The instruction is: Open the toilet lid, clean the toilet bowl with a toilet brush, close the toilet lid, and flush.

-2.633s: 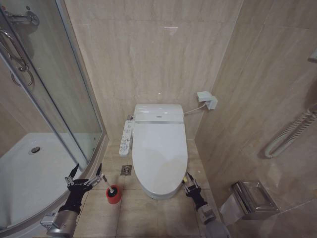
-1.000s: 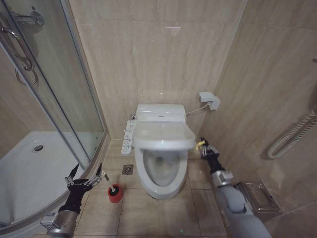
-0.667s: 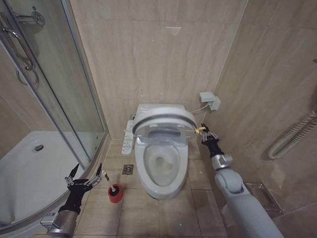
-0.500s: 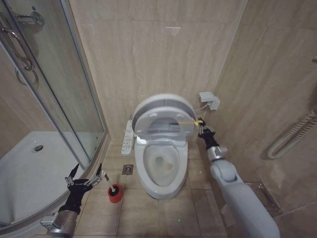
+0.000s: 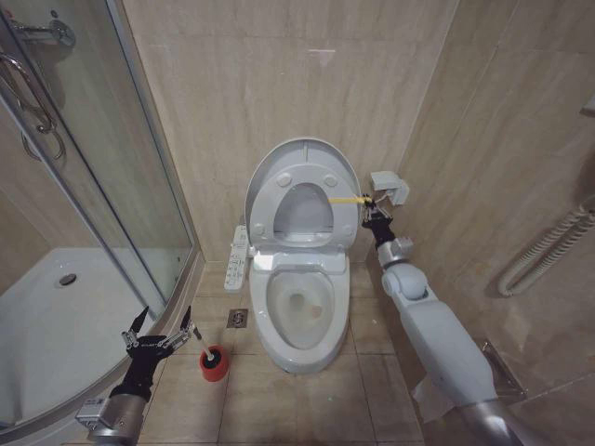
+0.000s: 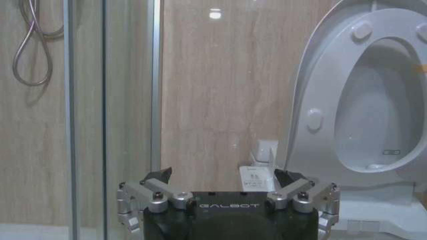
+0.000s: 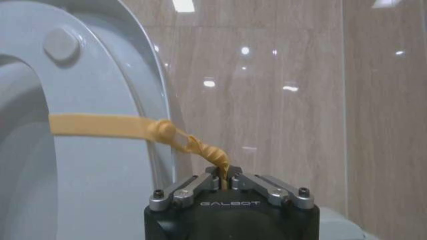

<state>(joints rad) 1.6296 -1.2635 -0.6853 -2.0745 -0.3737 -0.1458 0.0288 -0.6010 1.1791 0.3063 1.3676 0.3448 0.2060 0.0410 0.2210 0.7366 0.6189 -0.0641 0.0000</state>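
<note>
The toilet lid (image 5: 302, 206) stands upright against the back wall, and the white seat ring (image 5: 263, 200) is raised with it, bumpers facing out. A yellow strap (image 5: 349, 199) runs from the lid's edge to my right gripper (image 5: 372, 206), which is shut on the strap (image 7: 107, 125) beside the lid. The toilet bowl (image 5: 299, 311) lies uncovered below. The toilet brush (image 5: 197, 346) stands in its red holder (image 5: 214, 364) on the floor left of the bowl. My left gripper (image 5: 160, 333) hangs open just left of the brush handle, holding nothing; in its wrist view (image 6: 223, 175) the raised lid (image 6: 377, 100) is ahead.
A long white button panel (image 5: 234, 258) is fixed on the bowl's left side. The curved shower tray (image 5: 56, 316) and glass door (image 5: 121, 167) close off the left. A wall socket (image 5: 386, 186) sits by the right gripper. A floor drain (image 5: 236, 319) lies near the holder.
The right gripper has pulled the strap up and back, and the lid with the seat ring has swung from half raised to upright against the wall. The left arm has not moved.
</note>
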